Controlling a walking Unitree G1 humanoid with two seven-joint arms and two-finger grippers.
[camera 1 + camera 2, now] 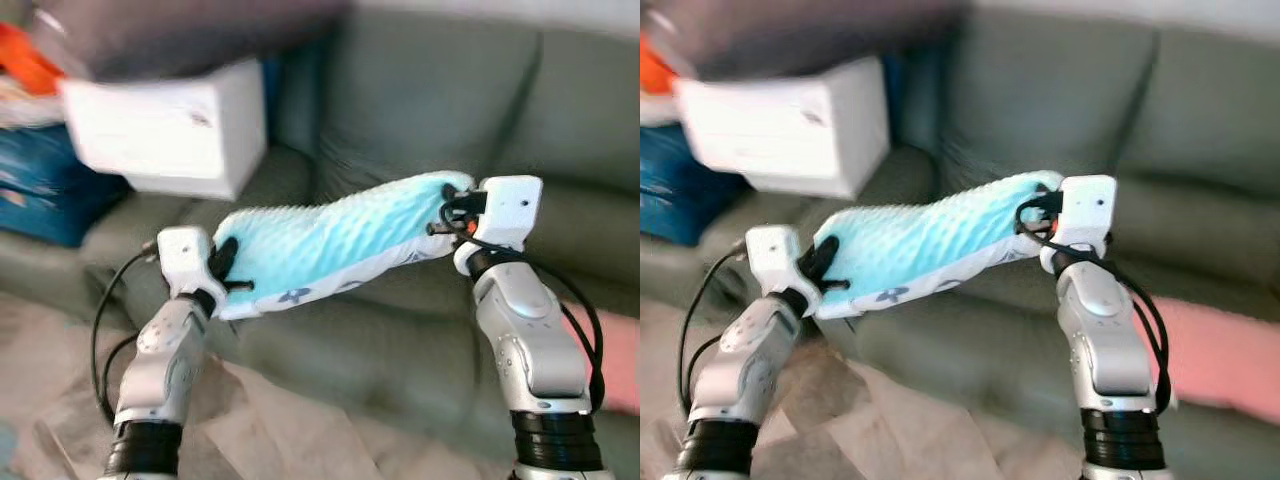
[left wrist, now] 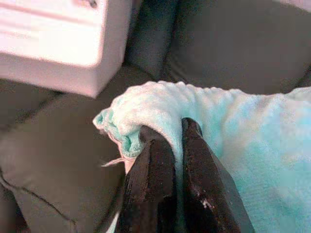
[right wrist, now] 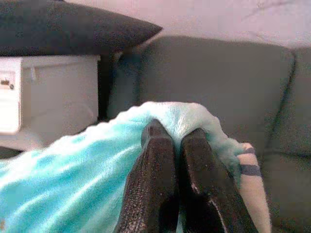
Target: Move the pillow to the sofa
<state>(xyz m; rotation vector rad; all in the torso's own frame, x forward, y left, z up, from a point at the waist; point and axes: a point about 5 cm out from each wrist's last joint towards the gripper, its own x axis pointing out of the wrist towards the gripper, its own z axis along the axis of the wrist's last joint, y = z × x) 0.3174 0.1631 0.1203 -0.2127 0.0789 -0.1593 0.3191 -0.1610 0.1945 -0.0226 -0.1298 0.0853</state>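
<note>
Both sets of jaws are clamped on the pillow (image 1: 335,235): the left gripper (image 2: 170,141) pinches a bunched corner of the turquoise fleece between its two black fingers (image 2: 150,184), and the right gripper (image 3: 176,136) nips the opposite corner in the same manner, its fingers (image 3: 154,179) pressed almost together with fabric between them.

Pillow: turquoise, nubbly plush on its upper face, with a white underside bearing a dark printed pattern along its lower edge. It hangs in the air, stretched between the two grippers, sagging slightly at the middle. It sits higher at the right gripper's end than at the left. It is held over the front edge of the sofa's (image 1: 420,110) seat, touching no cushion as far as can be made out.

Sofa: grey-green, with seat and back cushions running across the head views behind the pillow.

Other items noted: a white box (image 1: 165,125) rests on the sofa's seat toward its left end, well apart from the pillow. A dark grey cushion (image 3: 68,31) lies on top of that box. Blue material (image 1: 50,185) and something orange (image 1: 25,60) lie beyond the box at the sofa's far left end; blur prevents identification. A pink item (image 1: 1225,360) lies at the right, on the seat of the sofa.

Head views are blurred.
</note>
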